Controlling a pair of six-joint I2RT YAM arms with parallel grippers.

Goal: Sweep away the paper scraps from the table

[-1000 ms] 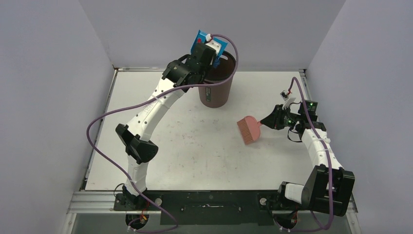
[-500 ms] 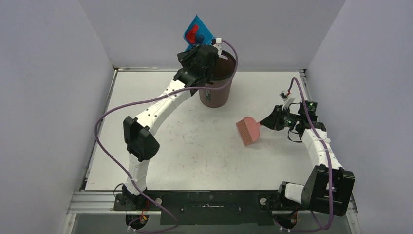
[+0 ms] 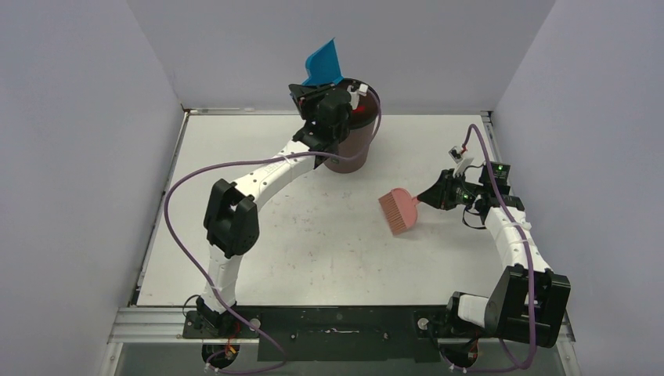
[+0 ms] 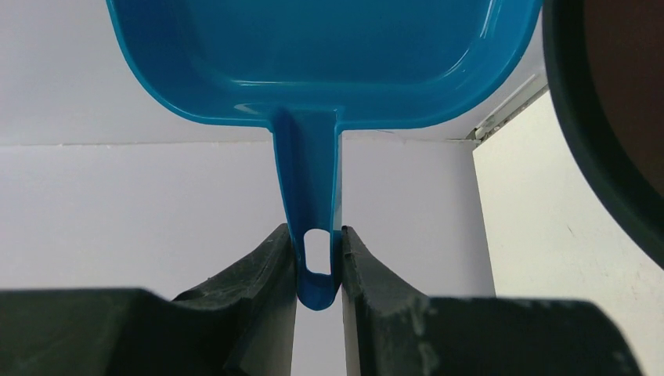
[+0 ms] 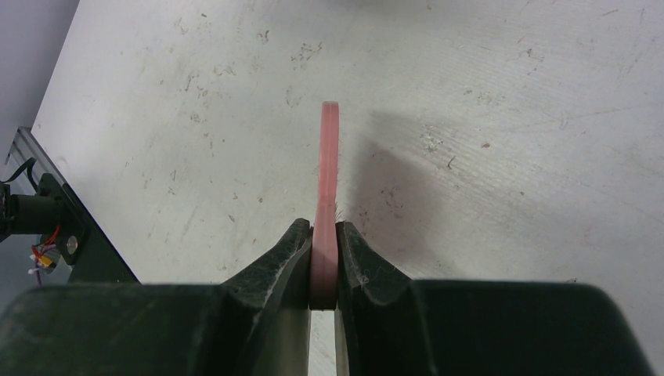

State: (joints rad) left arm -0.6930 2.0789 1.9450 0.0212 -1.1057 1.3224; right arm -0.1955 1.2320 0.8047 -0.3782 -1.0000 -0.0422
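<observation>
My left gripper (image 3: 319,92) (image 4: 317,251) is shut on the handle of the blue dustpan (image 3: 322,64) (image 4: 321,55). It holds the pan tipped up, high over the back rim of the brown bin (image 3: 349,141) (image 4: 599,141). In the left wrist view the part of the pan's hollow that shows is bare. No paper scraps show on the white table (image 3: 313,243) (image 5: 485,102). A small red bit (image 3: 359,83) sits at the bin's mouth. My right gripper (image 3: 429,196) (image 5: 324,235) is shut on the handle of the pink brush (image 3: 398,209) (image 5: 329,164), held just over the table at mid right.
Pale grey walls close in the table at the back and both sides. The bin stands at the back centre, close under my left wrist. A metal rail (image 3: 344,317) with the arm bases runs along the near edge.
My left arm swung the dustpan back and slightly left over the bin and tipped it. The red and blue scraps seen in the pan earlier no longer show. The right arm barely moved.
</observation>
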